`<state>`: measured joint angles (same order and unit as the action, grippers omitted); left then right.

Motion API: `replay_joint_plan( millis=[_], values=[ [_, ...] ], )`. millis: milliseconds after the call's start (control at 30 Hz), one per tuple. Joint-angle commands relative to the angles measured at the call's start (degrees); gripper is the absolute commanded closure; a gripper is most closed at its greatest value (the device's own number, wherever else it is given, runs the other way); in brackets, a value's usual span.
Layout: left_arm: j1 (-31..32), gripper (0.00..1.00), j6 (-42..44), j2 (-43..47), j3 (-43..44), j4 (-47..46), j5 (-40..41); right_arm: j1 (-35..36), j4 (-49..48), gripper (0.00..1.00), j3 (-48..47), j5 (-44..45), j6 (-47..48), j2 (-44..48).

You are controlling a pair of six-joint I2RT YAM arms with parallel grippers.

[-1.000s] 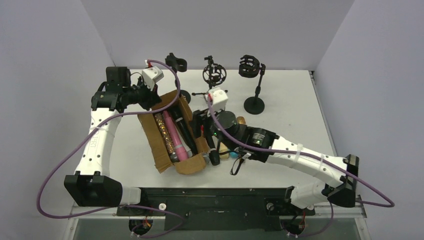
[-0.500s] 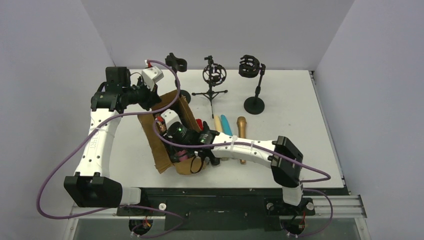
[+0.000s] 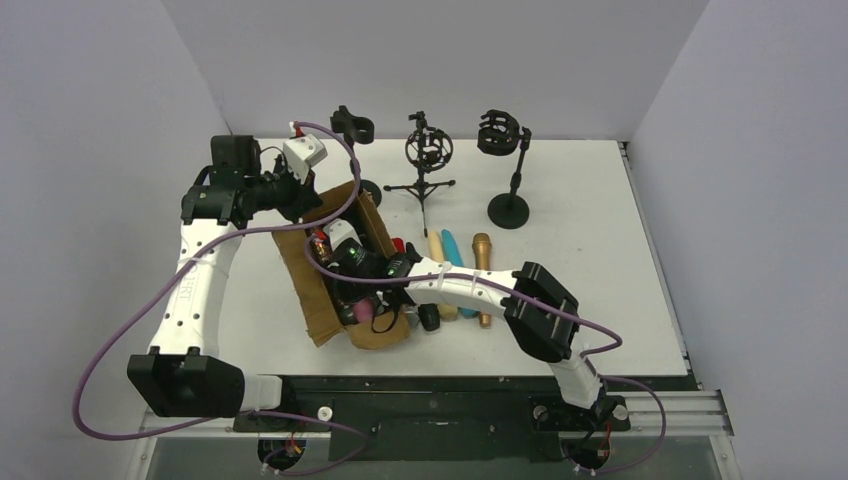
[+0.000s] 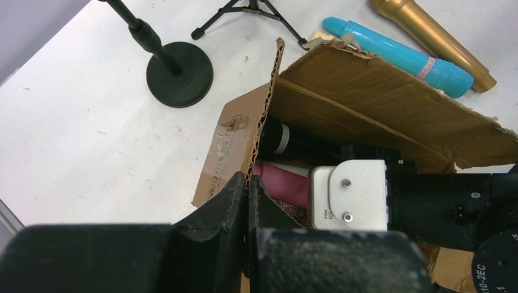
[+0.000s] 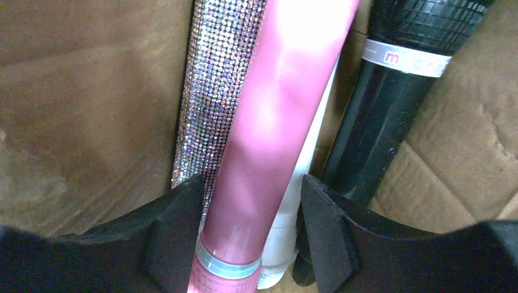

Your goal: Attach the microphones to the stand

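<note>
A cardboard box (image 3: 318, 300) holds several microphones. In the right wrist view the pink one (image 5: 275, 122) lies between a glittery silver one (image 5: 217, 85) and a white one (image 5: 305, 183), with a black one (image 5: 391, 110) beyond. My right gripper (image 5: 250, 183) is open down in the box (image 3: 350, 285), its jaws either side of the pink microphone. My left gripper (image 4: 247, 186) is shut on the box's far wall (image 3: 303, 200). Cream (image 3: 437, 262), teal (image 3: 455, 252) and gold (image 3: 483, 270) microphones lie on the table. Three stands (image 3: 428, 150) line the back.
A red microphone (image 3: 398, 243) and a black one (image 3: 428, 318) lie by the box's right side. The left stand's round base (image 4: 179, 73) sits close to the box's far corner. Another round-based stand (image 3: 508, 208) is at the back right.
My right arm has swung left from beside the box and reached down into it, bringing its jaws around the pink microphone. The left gripper has kept its pinch on the box wall.
</note>
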<state>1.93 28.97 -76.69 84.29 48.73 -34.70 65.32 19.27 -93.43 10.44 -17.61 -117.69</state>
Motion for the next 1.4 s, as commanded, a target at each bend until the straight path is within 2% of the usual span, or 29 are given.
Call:
replay_joint_plan(
  millis=[0, 133, 300, 467, 667, 800, 933, 1000, 1200, 1367],
  values=[
    [0.26, 1.00, 0.18, 2.57, 0.72, -2.74, -2.66, 0.19, -0.88, 0.50, -1.70, -1.71, -0.74, -1.27],
    [0.26, 1.00, 0.33, 2.51, 0.78, -2.70, -2.56, 0.54, -0.88, 0.69, -1.24, -1.91, -0.85, 0.54],
    [0.26, 1.00, 0.98, 2.51, 0.78, -2.35, -2.06, 0.64, -1.81, 0.87, 0.87, -1.98, -1.19, 7.37],
    [0.26, 1.00, 1.85, 2.80, 0.79, -1.77, -1.32, 0.69, -1.43, 0.99, 3.56, -2.70, -1.65, 15.59],
    [0.26, 1.00, 2.37, 2.81, 0.57, -1.48, -0.99, 0.00, -3.18, 1.00, 12.47, 0.54, -3.19, 28.19],
    [0.26, 1.00, 2.57, 3.03, 0.15, -1.57, -1.01, -2.40, -4.01, 1.00, 22.60, 4.43, -5.16, 37.20],
    [0.26, 1.00, 2.58, 2.86, 0.13, -1.45, -1.03, -10.36, -4.44, 1.00, 32.61, 6.16, -8.48, 46.69],
    [0.26, 1.00, 2.56, 2.82, 0.17, -1.45, -1.16, -16.83, -4.13, 1.00, 37.08, 7.16, -9.73, 49.42],
    [0.26, 1.00, 2.35, 2.72, 0.17, -1.49, -1.26, -28.77, -5.19, 1.00, 49.24, 8.91, -11.74, 50.72],
    [0.26, 1.00, 2.19, 2.70, -0.24, -1.54, -1.38, -31.24, -8.01, 1.00, 54.22, 9.52, -13.32, 47.21]
  ],
)
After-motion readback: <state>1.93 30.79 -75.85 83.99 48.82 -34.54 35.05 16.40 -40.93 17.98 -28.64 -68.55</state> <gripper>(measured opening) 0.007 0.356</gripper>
